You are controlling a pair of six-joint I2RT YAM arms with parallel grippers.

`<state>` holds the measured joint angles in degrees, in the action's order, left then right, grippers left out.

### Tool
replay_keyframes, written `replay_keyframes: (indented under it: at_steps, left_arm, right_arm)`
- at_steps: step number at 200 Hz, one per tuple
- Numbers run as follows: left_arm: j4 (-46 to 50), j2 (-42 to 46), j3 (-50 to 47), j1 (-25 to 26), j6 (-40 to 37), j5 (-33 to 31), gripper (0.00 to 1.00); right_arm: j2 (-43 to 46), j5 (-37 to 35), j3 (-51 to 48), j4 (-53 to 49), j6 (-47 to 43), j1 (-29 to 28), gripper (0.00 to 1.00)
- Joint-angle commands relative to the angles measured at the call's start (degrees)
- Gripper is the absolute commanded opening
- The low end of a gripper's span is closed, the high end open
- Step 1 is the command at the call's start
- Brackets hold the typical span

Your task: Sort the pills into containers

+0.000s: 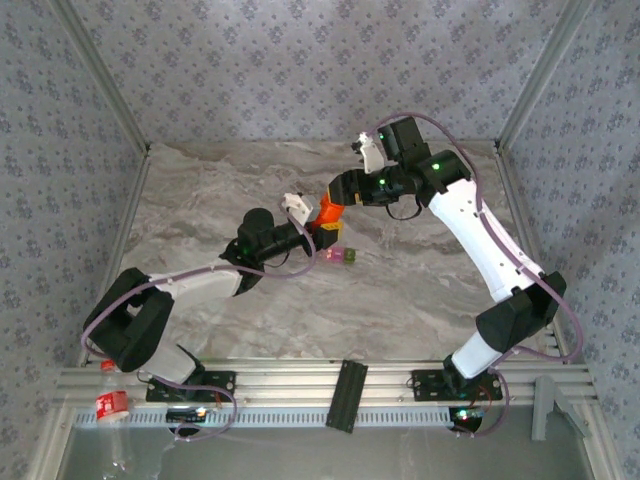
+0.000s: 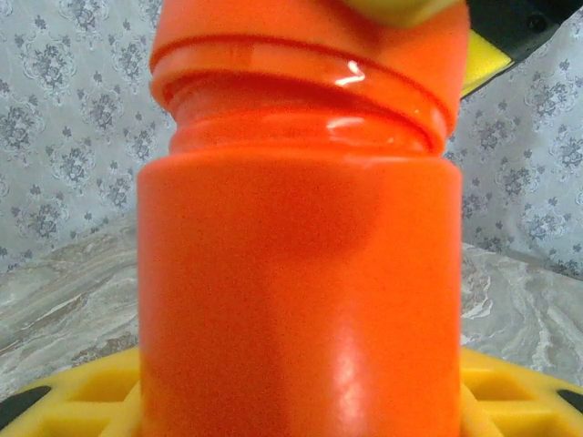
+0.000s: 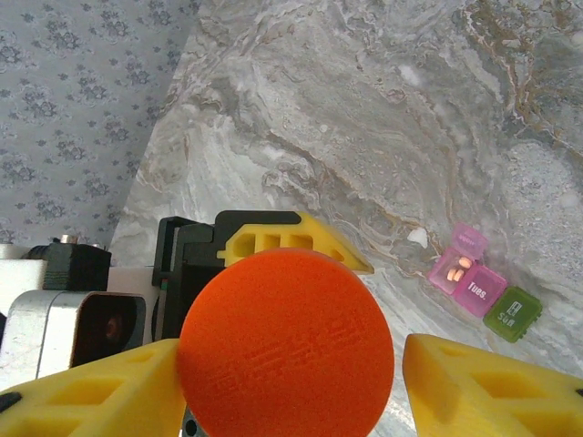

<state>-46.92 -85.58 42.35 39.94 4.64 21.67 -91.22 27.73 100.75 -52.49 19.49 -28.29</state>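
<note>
- The left end effector (image 1: 320,222) pinches the orange cylindrical plastic bottle (image 2: 301,300) by its body and holds it above the grey marbled desk (image 1: 420,300).
- The right end effector (image 3: 290,364) straddles the round orange cap (image 3: 287,341). One yellow finger (image 3: 109,391) touches it, with a sliver of gap at the other. I cannot tell whether it grips.
- The joined pink and olive-green containers (image 1: 340,257) lie on the desk just beside the bottle. Small pills (image 3: 458,267) lie in the open pink end.
</note>
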Motion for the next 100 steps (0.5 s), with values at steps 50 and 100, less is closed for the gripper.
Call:
replay_keyframes:
  at_steps: [50,100]
  left_arm:
    - [-3.3,0.0,2.0,-0.2,0.7,1.4,0.00]
    - [-2.5,0.0,1.9,-0.2,0.3,1.7,0.00]
  right_arm:
    - [-1.7,1.7,2.5,-1.9,-1.6,-0.5,0.62]
    - [-2.1,1.7,3.3,-3.0,-2.6,-0.7,0.49]
